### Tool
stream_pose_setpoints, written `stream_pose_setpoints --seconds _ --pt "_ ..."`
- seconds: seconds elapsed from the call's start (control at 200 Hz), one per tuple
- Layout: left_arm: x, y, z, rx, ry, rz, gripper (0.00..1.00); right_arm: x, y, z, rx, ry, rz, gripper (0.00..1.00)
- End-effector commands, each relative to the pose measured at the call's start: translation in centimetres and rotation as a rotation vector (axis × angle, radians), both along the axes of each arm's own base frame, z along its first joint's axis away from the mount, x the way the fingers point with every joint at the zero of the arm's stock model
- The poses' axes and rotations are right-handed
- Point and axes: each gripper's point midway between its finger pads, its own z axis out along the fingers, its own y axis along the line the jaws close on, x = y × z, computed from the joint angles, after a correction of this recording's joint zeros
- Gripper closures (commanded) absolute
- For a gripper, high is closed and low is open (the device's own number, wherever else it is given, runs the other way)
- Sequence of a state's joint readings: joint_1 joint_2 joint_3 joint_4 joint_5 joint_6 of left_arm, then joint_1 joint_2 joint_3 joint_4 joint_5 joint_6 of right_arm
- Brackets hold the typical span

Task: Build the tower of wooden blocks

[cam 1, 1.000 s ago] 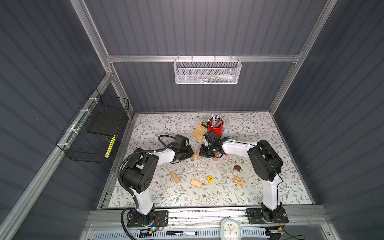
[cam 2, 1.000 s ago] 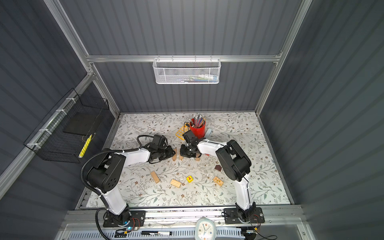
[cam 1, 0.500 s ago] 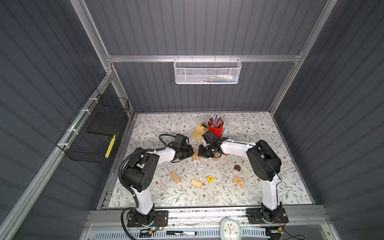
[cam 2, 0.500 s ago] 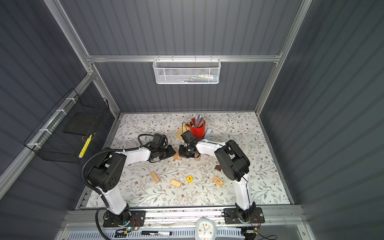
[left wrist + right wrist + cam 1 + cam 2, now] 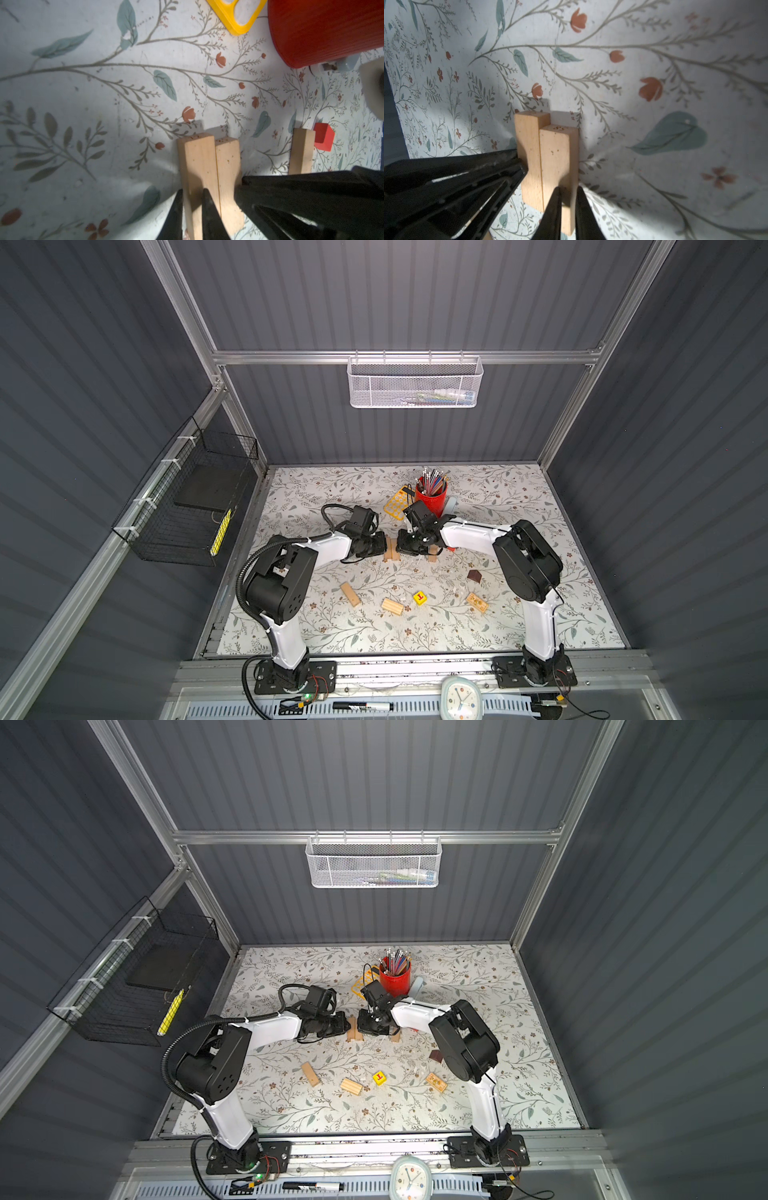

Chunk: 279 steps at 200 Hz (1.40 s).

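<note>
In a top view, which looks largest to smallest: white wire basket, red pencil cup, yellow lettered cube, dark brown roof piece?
1. white wire basket, mounted higher, so nearer the camera
2. red pencil cup
3. yellow lettered cube and dark brown roof piece: alike, not ranked

Six pale wooden blocks [image 5: 350,594], one red cube [image 5: 323,136], one yellow cube [image 5: 420,598], one brown roof piece [image 5: 474,575].

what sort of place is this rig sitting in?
Probably a lab robot test cell: grey ribbed wall panels on an aluminium frame, two white-and-black robot arms bolted to the front rail, and a white wire-mesh basket hung on that frame.
</note>
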State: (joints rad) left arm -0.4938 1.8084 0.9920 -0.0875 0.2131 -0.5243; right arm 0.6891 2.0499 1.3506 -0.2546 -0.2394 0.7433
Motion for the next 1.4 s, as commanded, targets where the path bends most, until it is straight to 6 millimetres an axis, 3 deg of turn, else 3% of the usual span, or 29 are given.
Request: stream_pose_setpoints --seconds 0.0,0.155,0.325,0.495,0.68,1.011,1.391 --pt "-4.0 2.6 -3.4 0.131 0.139 -0.048 0.80 -0.3 -0.8 -0.1 -0.029 0.006 -0.025 0.84" --pt "-4.4 2.7 -3.3 0.146 0.143 -0.076 0.80 -0.8 -0.5 1.6 0.012 -0.016 -0.014 0.82" --pt "-3.1 1.1 -0.7 0.059 0.070 -0.093 0.76 -1.8 -0.5 2.8 0.039 -0.022 0.004 0.80" --pt "-1.2 0.5 2.0 0.025 -0.002 -0.048 0.75 -4.1 -0.4 1.8 0.026 0.024 0.029 0.81" --pt "-0.6 0.6 3.1 -0.024 -0.032 0.031 0.77 -5.1 0.3 0.4 0.035 0.055 0.041 0.85" --pt "-0.7 1.4 3.6 -0.009 -0.045 0.077 0.77 -4.6 0.2 -0.8 -0.016 0.044 0.038 0.89" --pt "-0.5 2.0 4.2 0.010 -0.062 0.100 0.76 -3.4 0.4 -0.7 -0.039 0.018 0.031 0.90"
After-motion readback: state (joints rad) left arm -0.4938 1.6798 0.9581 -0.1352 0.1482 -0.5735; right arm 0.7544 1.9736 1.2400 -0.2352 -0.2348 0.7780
